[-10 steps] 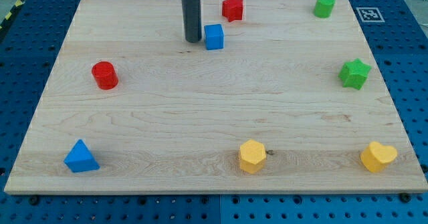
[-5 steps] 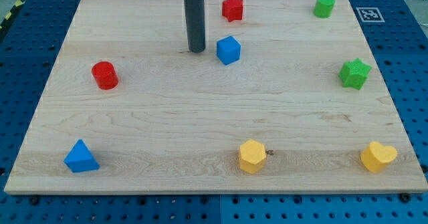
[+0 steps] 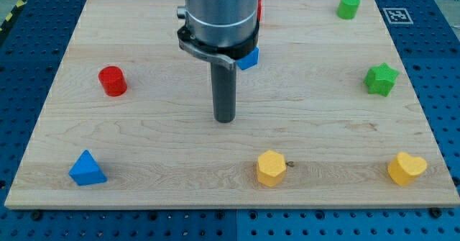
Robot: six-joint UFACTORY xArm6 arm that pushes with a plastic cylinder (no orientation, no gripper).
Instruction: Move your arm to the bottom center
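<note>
My tip (image 3: 225, 119) rests on the wooden board (image 3: 144, 147) near its middle, a little below centre. The arm's grey body fills the view's top centre. A yellow hexagonal block (image 3: 271, 167) lies below and to the right of the tip, near the bottom edge. A blue cube (image 3: 249, 58) peeks out behind the arm, mostly hidden. A sliver of the red star block (image 3: 259, 9) shows at the arm's right edge.
A red cylinder (image 3: 112, 80) sits at the left. A blue triangle block (image 3: 87, 168) lies at the bottom left. A yellow heart block (image 3: 406, 168) is at the bottom right. A green star (image 3: 380, 78) and a green cylinder (image 3: 348, 6) are at the right.
My tip has moved down the board from beside the blue cube toward the middle. The blue cube shifted slightly right and down earlier; the arm's body now hides most of it and the red star.
</note>
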